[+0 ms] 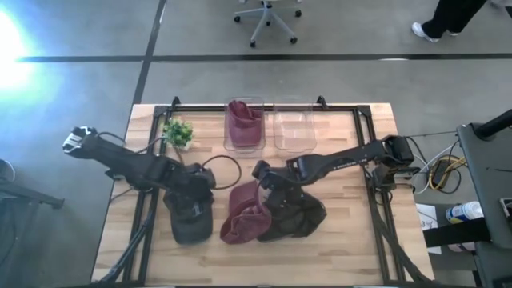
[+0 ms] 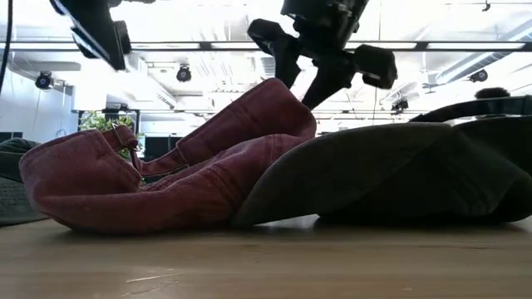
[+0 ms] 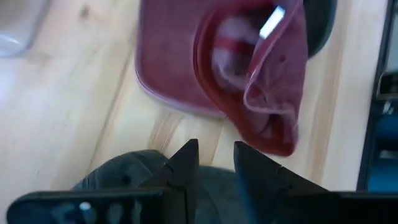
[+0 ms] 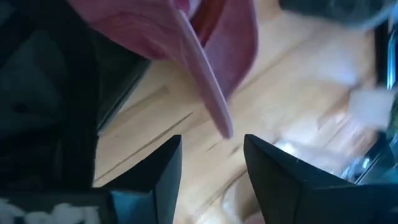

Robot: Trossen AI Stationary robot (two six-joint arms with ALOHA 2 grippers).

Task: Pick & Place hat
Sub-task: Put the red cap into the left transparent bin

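Note:
A maroon hat (image 1: 246,214) lies crumpled on the wooden table, its side against a dark olive hat (image 1: 302,216) to its right. My right gripper (image 1: 264,180) hangs open just above the maroon hat's raised far edge (image 4: 221,118). Its fingers point down on either side of that edge, and no touch shows. A dark grey hat (image 1: 192,226) lies flat at the near left. My left gripper (image 3: 214,158) hovers open over the grey hat's far part with nothing between its fingers.
Two clear bins stand at the table's far side; the left bin (image 1: 244,140) holds another maroon hat, the right bin (image 1: 294,128) shows nothing inside. A small green plant (image 1: 178,131) sits at the far left. Bare wood lies along the near edge.

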